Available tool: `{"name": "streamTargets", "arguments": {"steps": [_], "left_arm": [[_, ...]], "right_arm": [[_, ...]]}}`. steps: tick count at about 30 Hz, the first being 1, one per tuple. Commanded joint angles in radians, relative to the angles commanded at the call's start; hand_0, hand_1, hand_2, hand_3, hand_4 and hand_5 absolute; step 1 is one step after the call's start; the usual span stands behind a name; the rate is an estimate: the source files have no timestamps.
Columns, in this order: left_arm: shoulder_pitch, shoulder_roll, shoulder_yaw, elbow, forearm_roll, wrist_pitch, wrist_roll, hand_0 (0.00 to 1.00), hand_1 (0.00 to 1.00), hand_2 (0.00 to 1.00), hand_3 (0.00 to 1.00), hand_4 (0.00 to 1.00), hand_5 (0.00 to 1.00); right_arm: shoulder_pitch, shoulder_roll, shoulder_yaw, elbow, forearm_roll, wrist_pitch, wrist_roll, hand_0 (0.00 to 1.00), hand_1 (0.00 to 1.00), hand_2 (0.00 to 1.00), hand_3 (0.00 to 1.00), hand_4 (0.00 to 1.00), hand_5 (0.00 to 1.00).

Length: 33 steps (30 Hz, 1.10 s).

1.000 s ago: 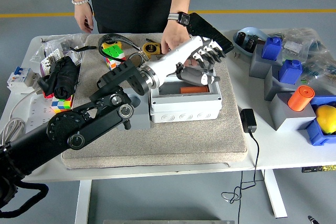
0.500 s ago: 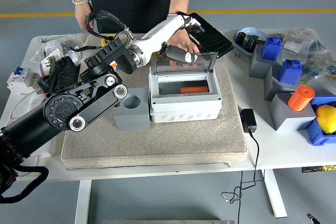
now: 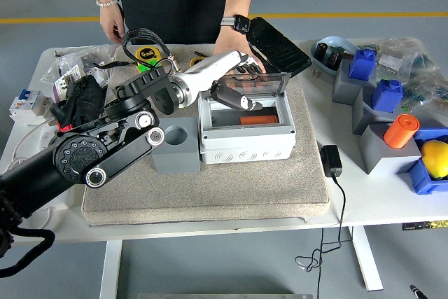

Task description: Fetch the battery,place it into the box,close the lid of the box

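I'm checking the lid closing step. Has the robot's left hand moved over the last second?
Yes. The left hand pulled back from the box's right side, moved lower, and now sits at the raised clear lid, above the orange battery.

L hand [image 3: 234, 82] at box [image 3: 245, 131] lid [image 3: 260, 82], battery [image 3: 257, 120] inside

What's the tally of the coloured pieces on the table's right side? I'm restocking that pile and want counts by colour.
Blue: 3, a block on a grey stand, a second block and a bin
Orange: 1, a cylinder
Yellow: 1, a ball in the bin
Grey: 3 stands
Total: 8
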Motion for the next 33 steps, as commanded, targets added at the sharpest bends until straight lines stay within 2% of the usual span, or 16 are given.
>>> {"name": "streamTargets", "arguments": {"steps": [12,13,20,26,30,33], "left_arm": [[0.079,0.028,0.016,-0.143,-0.045,-0.023,0.032,0.757,0.748,0.726,0.684,0.925,0.322],[0.085,0.028,0.018,-0.148,-0.047,-0.024,0.034,0.723,0.733,0.711,0.672,0.923,0.325],[0.113,0.027,0.036,-0.148,-0.062,-0.023,0.029,0.723,0.731,0.707,0.669,0.919,0.321],[0.117,0.029,0.042,-0.139,-0.069,-0.024,0.025,0.717,0.725,0.697,0.662,0.916,0.318],[0.126,0.033,0.015,-0.157,-0.086,-0.018,0.013,0.717,0.725,0.697,0.662,0.916,0.318],[0.14,0.035,-0.012,-0.163,-0.129,0.003,-0.023,0.7,0.716,0.692,0.655,0.912,0.311]], "right_arm": [[-0.006,0.001,0.002,0.0,0.001,0.001,0.003,0.666,0.636,0.641,0.535,0.881,0.434],[-0.006,0.001,0.002,0.0,0.001,0.001,0.003,0.665,0.637,0.641,0.535,0.881,0.437],[-0.006,0.002,0.001,0.0,0.0,-0.001,0.002,0.666,0.636,0.641,0.535,0.881,0.435],[-0.007,0.003,0.007,-0.001,-0.004,-0.004,0.002,0.666,0.637,0.641,0.534,0.88,0.435],[-0.007,0.003,0.006,-0.001,-0.002,-0.005,0.003,0.666,0.637,0.641,0.534,0.88,0.435],[-0.007,0.002,0.005,-0.001,0.0,-0.006,0.004,0.666,0.637,0.641,0.535,0.881,0.435]]}}
